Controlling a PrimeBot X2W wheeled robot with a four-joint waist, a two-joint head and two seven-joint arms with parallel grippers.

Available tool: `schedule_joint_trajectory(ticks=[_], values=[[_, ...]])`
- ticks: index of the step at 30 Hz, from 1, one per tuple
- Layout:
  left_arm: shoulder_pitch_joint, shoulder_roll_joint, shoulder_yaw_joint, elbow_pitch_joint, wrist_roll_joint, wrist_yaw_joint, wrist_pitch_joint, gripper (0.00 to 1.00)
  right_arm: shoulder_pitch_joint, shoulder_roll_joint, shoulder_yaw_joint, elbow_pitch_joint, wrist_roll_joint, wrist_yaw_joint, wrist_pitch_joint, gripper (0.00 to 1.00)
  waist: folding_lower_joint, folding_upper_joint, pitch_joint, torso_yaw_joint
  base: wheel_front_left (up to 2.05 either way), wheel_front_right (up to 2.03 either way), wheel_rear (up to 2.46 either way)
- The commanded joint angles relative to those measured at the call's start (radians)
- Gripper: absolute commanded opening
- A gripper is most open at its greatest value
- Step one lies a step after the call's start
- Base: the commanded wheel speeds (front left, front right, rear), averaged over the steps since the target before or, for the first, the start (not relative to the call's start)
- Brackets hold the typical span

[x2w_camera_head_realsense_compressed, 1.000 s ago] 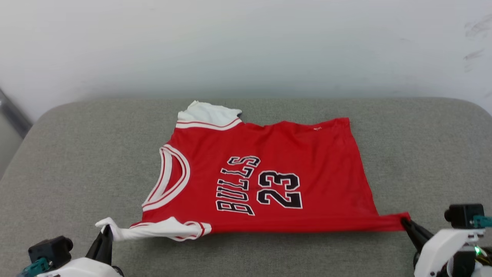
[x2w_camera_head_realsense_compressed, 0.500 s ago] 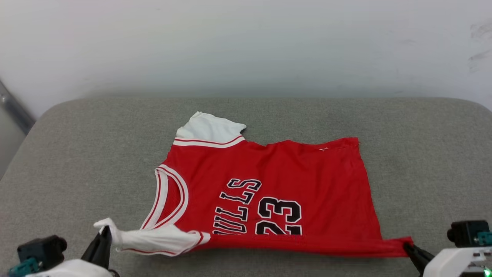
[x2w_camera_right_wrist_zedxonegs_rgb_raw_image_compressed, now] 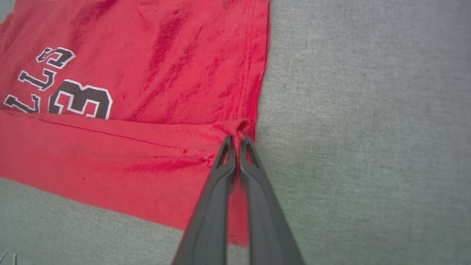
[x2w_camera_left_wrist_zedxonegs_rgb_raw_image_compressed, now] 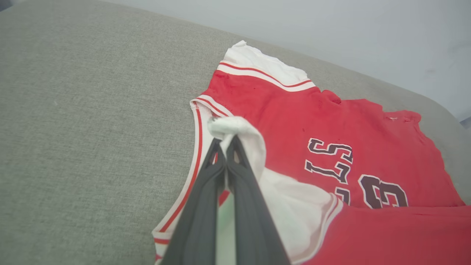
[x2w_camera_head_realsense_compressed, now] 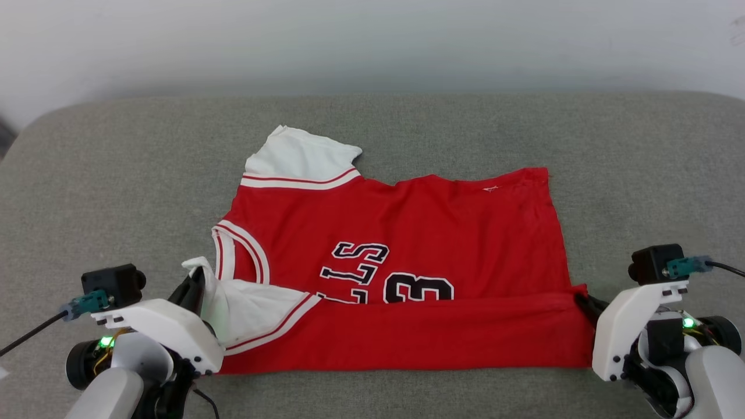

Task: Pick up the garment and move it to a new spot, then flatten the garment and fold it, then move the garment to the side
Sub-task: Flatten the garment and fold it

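Note:
The garment is a red jersey with white sleeves and black lettering, lying on a grey padded surface with its neck to the left. Its near long edge is folded over the chest, covering the lower part of the lettering. My left gripper is shut on the near white sleeve, held over the neck opening. My right gripper is shut on the near hem corner at the fold's right end. The far white sleeve lies flat.
A pale wall rises behind the grey surface. Bare grey padding stretches to the right of the garment's hem, and more lies to the left of the neck.
Both grippers have carried the near edge of the garment forward over its chest, making a fold that hides part of the lettering. The head camera has also tilted.

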Motion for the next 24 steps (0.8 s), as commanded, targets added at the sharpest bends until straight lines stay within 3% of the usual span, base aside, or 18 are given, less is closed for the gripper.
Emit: schedule_joint_trajectory(ticks=[1,7,8,9,10,11,12,13,17,24], values=[[-0.034,-0.012,-0.004,0.033,0.007,-0.015,-0.012,0.00,-0.036,-0.002,0.013,0.034,0.003,-0.001,-0.022,0.00,-0.0002,0.0000,0.030,-0.002,0.00,0.00,0.00],[-0.118,-0.061,-0.031,0.200,0.002,-0.067,-0.028,0.00,-0.115,-0.009,0.060,0.180,0.018,-0.001,-0.133,0.00,-0.0002,0.0000,0.074,-0.004,0.00,0.00,0.00],[-0.128,-0.070,-0.035,0.224,-0.002,-0.076,-0.028,0.00,-0.124,-0.008,0.067,0.201,0.021,-0.001,-0.151,0.20,-0.0002,0.0000,0.079,-0.005,0.00,0.00,0.00],[-0.137,-0.079,-0.041,0.251,-0.002,-0.086,-0.027,0.00,-0.127,-0.007,0.076,0.226,0.022,-0.001,-0.166,0.47,-0.0002,0.0000,0.083,-0.006,0.00,0.00,0.00],[-0.145,-0.087,-0.043,0.279,-0.010,-0.094,-0.025,0.00,-0.128,-0.005,0.087,0.249,0.025,-0.001,-0.181,0.95,-0.0002,0.0000,0.086,-0.006,0.00,0.00,0.00],[-0.152,-0.091,-0.045,0.303,-0.013,-0.103,-0.025,0.40,-0.128,-0.002,0.096,0.269,0.029,-0.001,-0.195,1.00,-0.0002,0.0000,0.087,-0.007,0.00,0.00,0.00],[-0.160,-0.094,-0.045,0.333,-0.017,-0.112,-0.027,0.83,-0.129,0.000,0.107,0.288,0.036,-0.001,-0.210,1.00,-0.0002,0.0000,0.089,-0.008,0.00,0.00,0.00],[-0.167,-0.099,-0.045,0.356,-0.020,-0.120,-0.032,1.00,-0.130,0.000,0.116,0.306,0.039,-0.001,-0.226,1.00,-0.0002,0.0000,0.088,-0.010,0.00,0.00,0.00],[-0.172,-0.108,-0.044,0.436,-0.031,-0.145,-0.046,1.00,-0.119,-0.012,0.135,0.327,0.055,-0.001,-0.345,1.00,-0.0002,0.0000,0.060,-0.013,0.00,0.00,0.00],[-0.138,-0.065,-0.030,0.459,-0.037,-0.154,-0.043,1.00,-0.081,-0.014,0.126,0.288,0.023,-0.001,-0.573,1.00,-0.0002,0.0000,-0.016,-0.037,0.00,0.00,0.00]])
